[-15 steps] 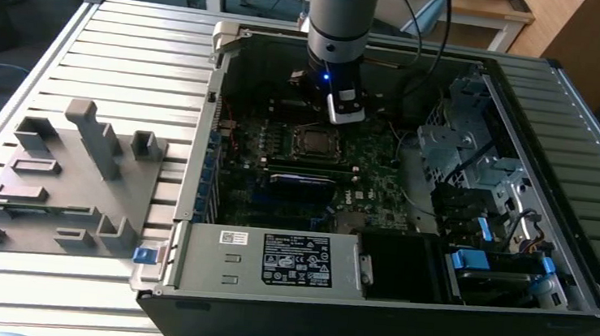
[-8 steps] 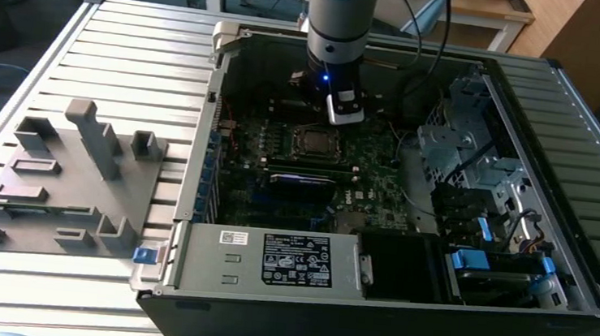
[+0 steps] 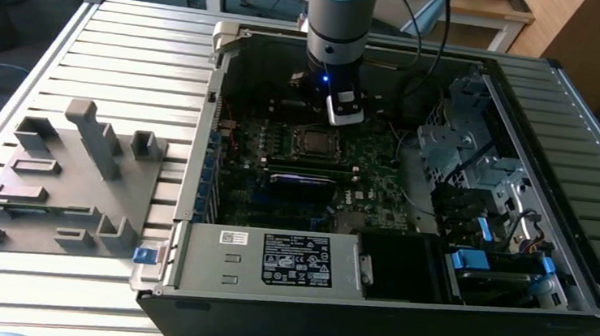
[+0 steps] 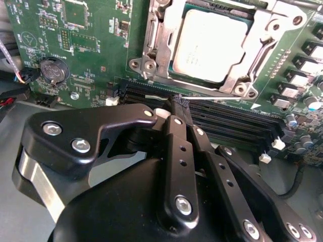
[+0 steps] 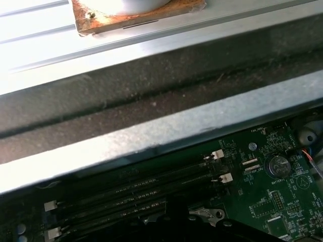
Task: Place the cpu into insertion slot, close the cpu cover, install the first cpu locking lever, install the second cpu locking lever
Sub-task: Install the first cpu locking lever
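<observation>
The cpu (image 4: 212, 43), a dull silver square, lies in the insertion slot (image 3: 314, 141) on the green board. The cpu cover (image 4: 260, 30), a silver frame, lies flat around it. A thin metal lever (image 4: 202, 93) runs along the socket edge closest to my fingertips. My gripper (image 4: 179, 106) hangs over the black memory slots just beside the socket, with its black fingers (image 4: 176, 146) drawn together and nothing between them. In the exterior view the gripper (image 3: 335, 121) sits just behind the socket, inside the open computer case.
Long black memory slots (image 5: 131, 194) and a coin battery (image 4: 54, 70) lie near the socket. The case wall (image 5: 151, 126) stands close behind. A drive cage (image 3: 465, 142) and cables fill the exterior view's right. A grey fixture tray (image 3: 60, 180) rests on the table.
</observation>
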